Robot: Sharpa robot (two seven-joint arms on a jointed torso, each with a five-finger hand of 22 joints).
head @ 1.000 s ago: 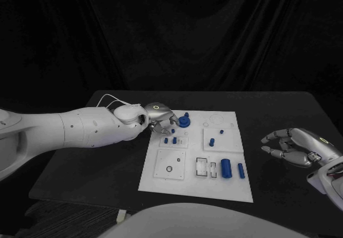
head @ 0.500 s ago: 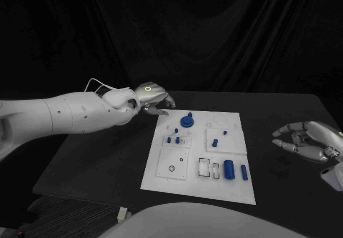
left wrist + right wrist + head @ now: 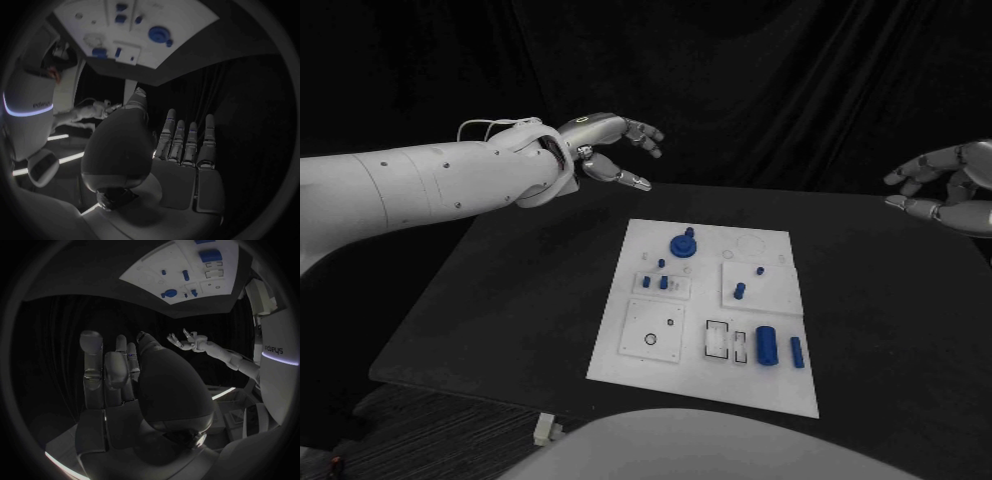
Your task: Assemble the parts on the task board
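Fingers of my left hand (image 3: pixel 600 142) are open, those of my right hand (image 3: pixel 946 182) are partly curled, and both hold nothing above the white rectangular task board (image 3: pixel 635 355), where several small blue plastic parts (image 3: pixel 764 344) look unseated, so much assembly remains.

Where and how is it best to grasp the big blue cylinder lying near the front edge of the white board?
Probably across its round sides at mid-length, coming from above. The big blue cylinder lies flat on the task board, its long axis running front to back, so fingers can close from left and right; a thinner blue part lies close on its right.
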